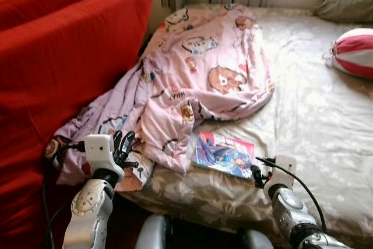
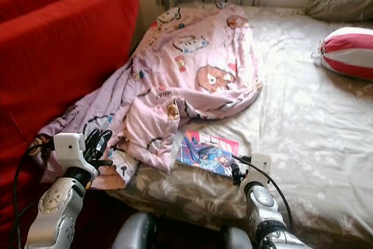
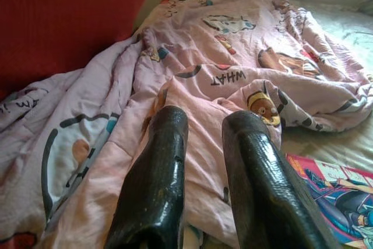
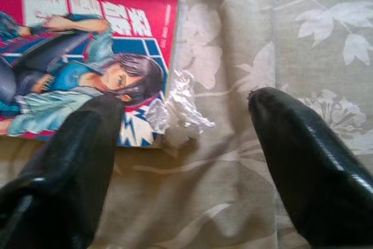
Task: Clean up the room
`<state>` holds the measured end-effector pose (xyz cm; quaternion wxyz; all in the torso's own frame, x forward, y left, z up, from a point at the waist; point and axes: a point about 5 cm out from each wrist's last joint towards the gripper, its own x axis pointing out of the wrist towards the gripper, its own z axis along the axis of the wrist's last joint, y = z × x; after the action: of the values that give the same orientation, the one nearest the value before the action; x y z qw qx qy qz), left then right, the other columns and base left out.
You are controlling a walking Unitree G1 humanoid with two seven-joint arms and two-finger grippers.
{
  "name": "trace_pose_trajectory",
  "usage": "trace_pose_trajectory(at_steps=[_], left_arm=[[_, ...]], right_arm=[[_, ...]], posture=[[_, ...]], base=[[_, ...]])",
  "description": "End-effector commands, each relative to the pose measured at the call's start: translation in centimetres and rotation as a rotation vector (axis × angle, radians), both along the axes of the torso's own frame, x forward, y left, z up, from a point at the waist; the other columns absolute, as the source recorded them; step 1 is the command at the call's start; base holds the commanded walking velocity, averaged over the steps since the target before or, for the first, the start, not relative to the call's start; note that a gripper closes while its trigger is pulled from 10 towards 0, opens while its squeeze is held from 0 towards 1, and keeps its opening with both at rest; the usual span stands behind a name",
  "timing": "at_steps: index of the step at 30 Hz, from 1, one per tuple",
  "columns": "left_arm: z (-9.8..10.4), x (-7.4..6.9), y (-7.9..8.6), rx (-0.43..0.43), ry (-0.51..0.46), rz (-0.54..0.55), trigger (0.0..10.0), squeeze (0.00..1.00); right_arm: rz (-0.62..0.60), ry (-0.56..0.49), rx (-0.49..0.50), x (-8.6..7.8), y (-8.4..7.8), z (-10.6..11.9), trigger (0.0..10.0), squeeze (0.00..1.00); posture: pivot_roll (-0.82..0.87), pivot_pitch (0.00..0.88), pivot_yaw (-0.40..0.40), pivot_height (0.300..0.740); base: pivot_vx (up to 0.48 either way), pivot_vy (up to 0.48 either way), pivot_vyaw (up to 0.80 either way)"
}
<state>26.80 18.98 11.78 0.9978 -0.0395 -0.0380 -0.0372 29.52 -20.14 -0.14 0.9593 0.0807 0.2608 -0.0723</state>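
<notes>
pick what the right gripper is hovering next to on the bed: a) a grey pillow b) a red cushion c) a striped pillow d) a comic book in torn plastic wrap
d: the right gripper, fingers spread open, sits at the corner of the comic book with its torn plastic wrap, lying on the floral bedsheet.

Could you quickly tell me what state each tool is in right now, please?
Left tool: open, holding nothing, poised over the pink blanket.
Right tool: open wide, holding nothing, just above the bed beside the comic book.
</notes>
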Motion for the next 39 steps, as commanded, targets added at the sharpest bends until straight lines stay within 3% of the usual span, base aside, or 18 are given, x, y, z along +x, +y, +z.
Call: trace_pose_trajectory(at_steps=[1,9,10,11,22,33,34,35,36,37,39], left_arm=[[0.2,-0.5,0.1,-0.008,0.006,0.010,10.0,0.00],[1.0,-1.0,0.4,-0.009,-0.005,0.034,10.0,0.00],[1.2,-1.1,0.5,-0.009,-0.008,0.038,10.0,0.00],[1.4,-1.1,0.5,-0.008,-0.010,0.039,10.0,0.00],[2.6,-1.8,0.2,-0.006,-0.024,0.041,10.0,0.00],[2.7,-3.0,0.1,-0.001,0.001,0.049,10.0,0.00],[2.6,-3.1,0.2,0.000,0.003,0.050,10.0,0.00],[2.6,-3.1,0.2,0.000,0.003,0.050,10.0,0.00],[2.6,-3.1,0.2,0.001,0.006,0.052,10.0,0.00],[2.5,-3.3,0.4,0.003,0.010,0.058,10.0,0.00],[2.5,-3.4,0.6,0.006,0.013,0.064,10.0,0.00]], right_arm=[[-0.014,0.004,0.002,0.1,-0.2,0.1,10.0,1.00],[0.019,-0.023,0.001,1.2,-0.1,1.2,10.0,1.00],[0.022,-0.027,-0.004,1.5,-0.1,1.4,10.0,0.74],[0.022,-0.031,-0.005,1.7,-0.1,1.6,10.0,0.00],[0.063,-0.017,0.005,2.5,1.0,2.2,10.0,0.00],[0.019,-0.029,0.012,3.2,1.1,2.8,10.0,0.00],[0.011,-0.031,0.010,3.2,1.0,2.9,4.7,0.00],[0.011,-0.031,0.010,3.2,1.0,2.9,4.7,0.00],[0.006,-0.030,0.009,3.2,1.0,2.9,1.1,0.00],[-0.006,-0.025,0.008,3.1,0.8,2.9,0.0,0.00],[-0.011,-0.021,0.011,3.1,0.7,2.8,0.0,0.00]], posture=[[0.17,0.237,0.047,0.630],[0.20,0.280,0.044,0.630],[0.20,0.285,0.043,0.630],[0.20,0.290,0.043,0.630],[0.22,0.336,0.044,0.630],[0.23,0.352,0.041,0.630],[0.23,0.350,0.041,0.630],[0.23,0.350,0.041,0.630],[0.23,0.350,0.041,0.630],[0.23,0.348,0.040,0.630],[0.23,0.348,0.040,0.630]], base=[[0.000,0.000,0.00],[0.000,0.000,0.00],[0.000,0.000,0.00],[0.000,0.000,0.00],[0.000,0.000,0.00],[0.000,0.000,0.00],[0.000,0.000,0.00],[0.000,0.000,0.00],[0.000,0.000,0.00],[0.000,0.000,0.00],[0.000,0.000,0.00]])
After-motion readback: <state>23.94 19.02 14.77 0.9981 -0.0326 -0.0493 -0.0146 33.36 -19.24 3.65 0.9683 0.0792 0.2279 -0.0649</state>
